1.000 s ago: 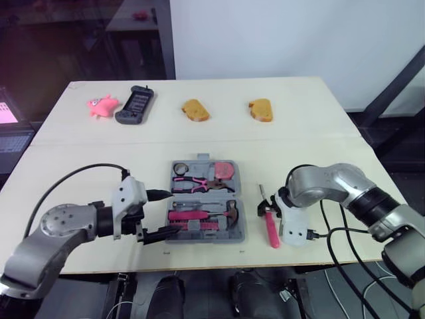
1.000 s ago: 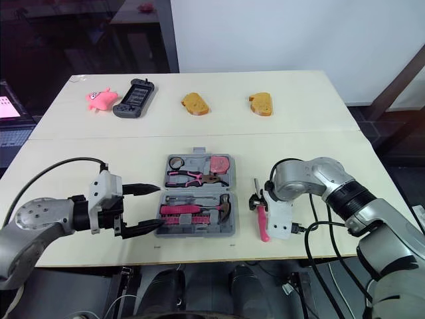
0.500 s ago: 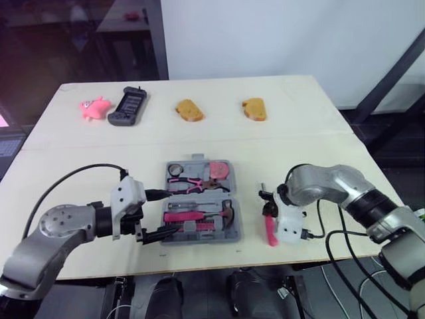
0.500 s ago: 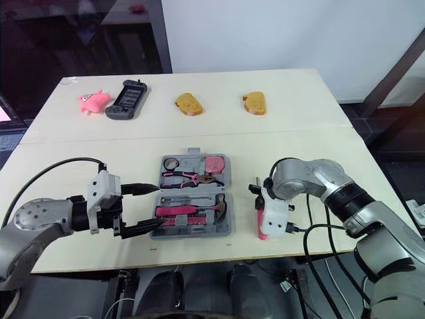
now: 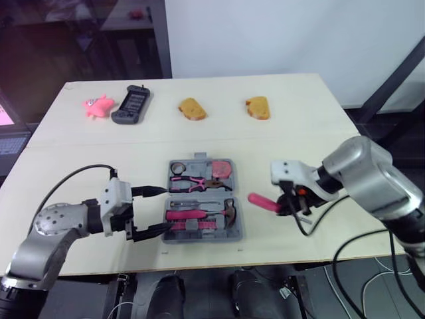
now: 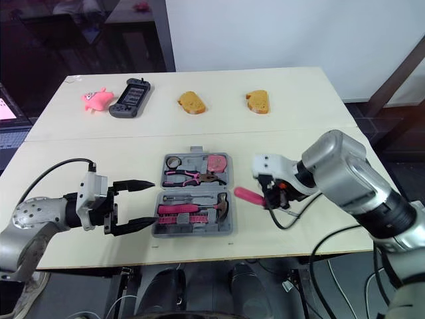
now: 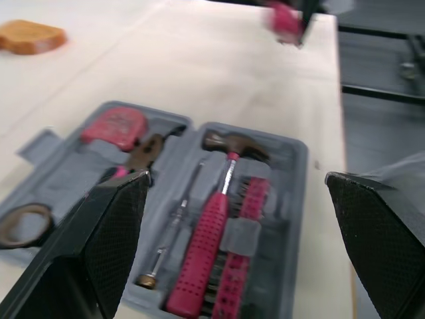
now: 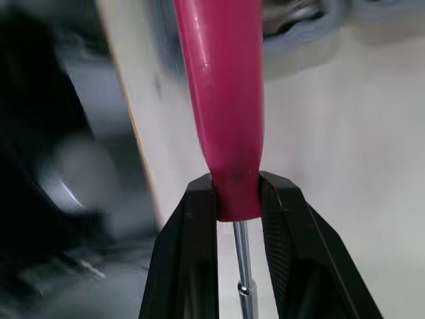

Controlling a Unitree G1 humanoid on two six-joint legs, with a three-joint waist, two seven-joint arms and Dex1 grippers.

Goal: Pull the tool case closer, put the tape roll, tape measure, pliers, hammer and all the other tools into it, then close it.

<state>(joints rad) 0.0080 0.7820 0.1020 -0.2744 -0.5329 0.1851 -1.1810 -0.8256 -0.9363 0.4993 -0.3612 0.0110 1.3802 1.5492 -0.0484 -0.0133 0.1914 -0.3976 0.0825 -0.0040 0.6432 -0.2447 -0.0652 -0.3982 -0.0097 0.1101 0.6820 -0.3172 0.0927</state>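
Pink-handled screwdriver is pinched by the right gripper and held aloft just beside the open case, which is set near the table's front edge. It is best levelled over a free recess before release. The left gripper is held spread at the case's left. A second earlier, the screwdriver was lying on the table.

A test lab: plain worktable, white wall, toy props.
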